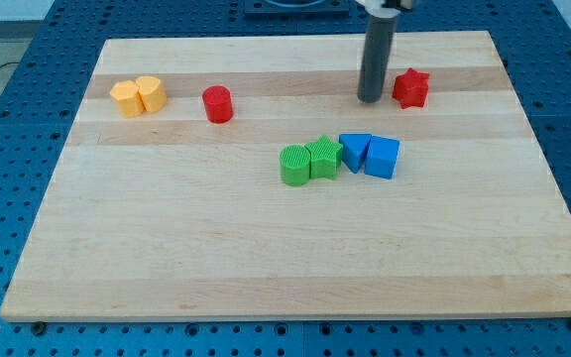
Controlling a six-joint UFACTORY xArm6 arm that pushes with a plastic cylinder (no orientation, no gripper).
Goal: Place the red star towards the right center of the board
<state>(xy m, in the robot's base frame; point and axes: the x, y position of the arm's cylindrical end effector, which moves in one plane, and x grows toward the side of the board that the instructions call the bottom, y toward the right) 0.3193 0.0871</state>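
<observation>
The near part of the desk (266,268) is found bare. At mid-depth, a row of four blocks is noted: a green cylinder (293,166) touching a green star (323,157), then a blue triangle (354,151) touching a blue cube (383,157). Further back, at the view's left, two yellow blocks (138,96) are seen touching, with a red cylinder (217,104) apart to their right. The red star (410,88) is located toward the view's top right. The end effector is a plain rod without jaws; nothing is held. My tip (370,99) is placed just beside the star's left. The approach step is judged in hand; next, the tip should be repositioned behind the star so it is driven toward the right centre.
</observation>
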